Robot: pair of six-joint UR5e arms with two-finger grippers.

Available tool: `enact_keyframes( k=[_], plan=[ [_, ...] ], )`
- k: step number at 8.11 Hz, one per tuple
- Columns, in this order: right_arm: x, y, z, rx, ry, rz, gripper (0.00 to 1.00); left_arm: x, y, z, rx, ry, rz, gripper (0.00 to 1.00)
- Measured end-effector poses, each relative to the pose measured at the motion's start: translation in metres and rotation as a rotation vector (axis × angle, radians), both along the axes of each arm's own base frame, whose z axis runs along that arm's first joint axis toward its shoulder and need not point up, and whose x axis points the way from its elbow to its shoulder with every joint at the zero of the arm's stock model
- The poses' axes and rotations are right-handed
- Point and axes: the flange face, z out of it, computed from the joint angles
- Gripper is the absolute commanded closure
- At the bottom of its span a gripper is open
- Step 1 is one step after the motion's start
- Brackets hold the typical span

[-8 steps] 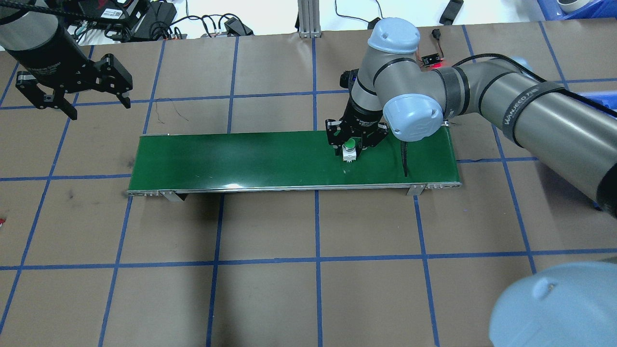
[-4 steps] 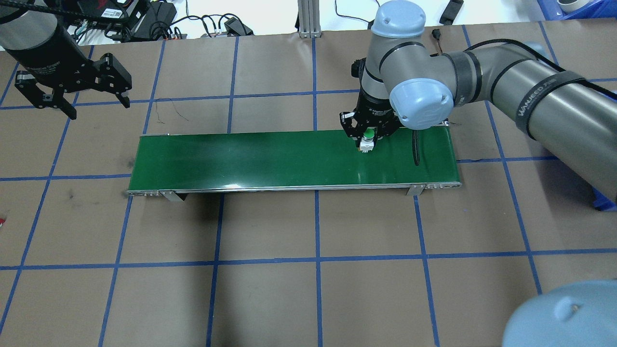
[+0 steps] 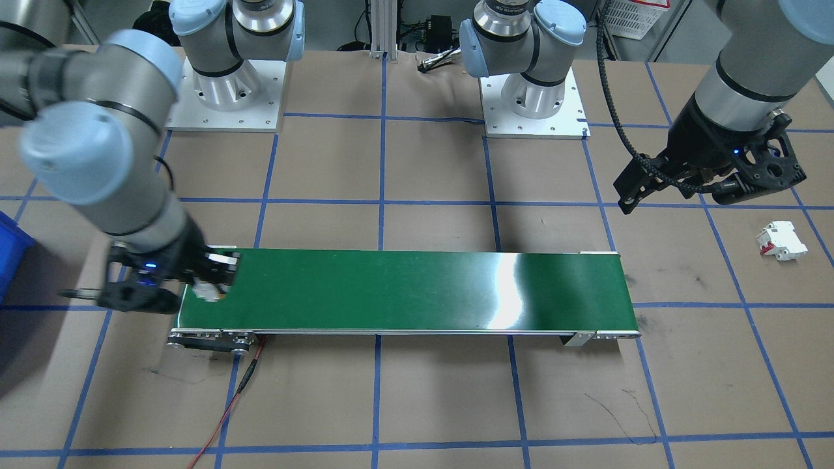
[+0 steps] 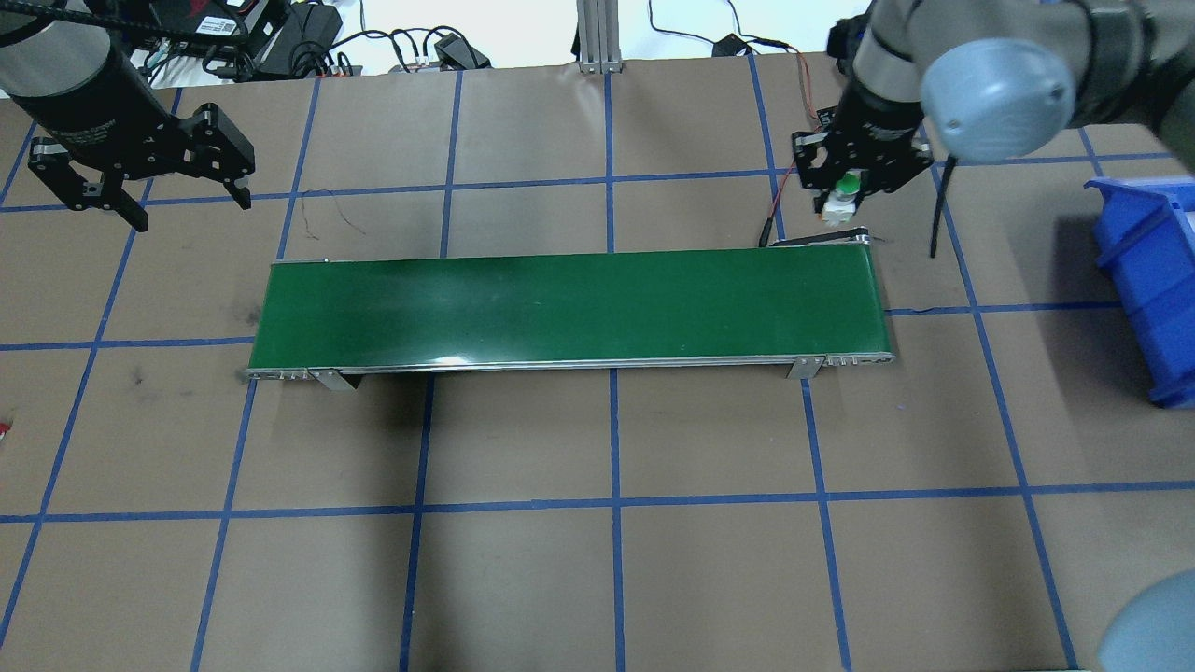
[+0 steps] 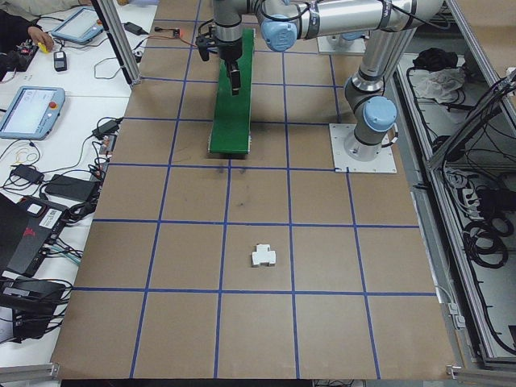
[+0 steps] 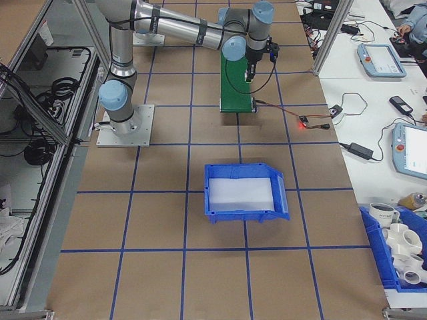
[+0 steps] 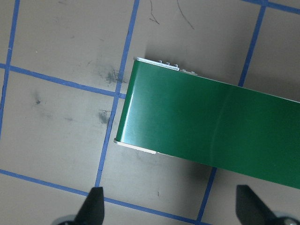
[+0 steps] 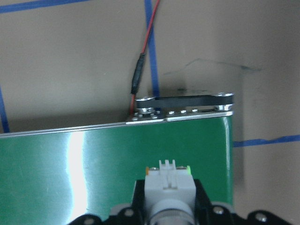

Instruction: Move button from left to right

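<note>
Right gripper pinches the button above the conveyor belt's right end; set-down comes next, likely in the blue bin.

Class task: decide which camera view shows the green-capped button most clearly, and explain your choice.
The overhead exterior view: the button shows green cap and white body, held in the right gripper. The right wrist view shows only its white body; the front-facing view a white glimpse; side views nothing clear.

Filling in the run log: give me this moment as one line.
right hand: shut on small green-capped white push-button, raised at green conveyor belt's right end | left hand: open, empty
</note>
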Motion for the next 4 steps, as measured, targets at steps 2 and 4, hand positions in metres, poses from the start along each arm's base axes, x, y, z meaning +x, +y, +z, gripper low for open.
enact_keyframes(
  k=[2, 4],
  plan=[
    [-0.091, 0.008, 0.052, -0.006, 0.028, 0.003, 1.0, 0.0, 0.0, -0.001, 0.001, 0.0, 0.0, 0.0],
    [-0.198, 0.026, 0.073, 0.014, 0.047, 0.034, 1.0, 0.0, 0.0, -0.002, 0.003, 0.001, 0.0, 0.0]
  ],
)
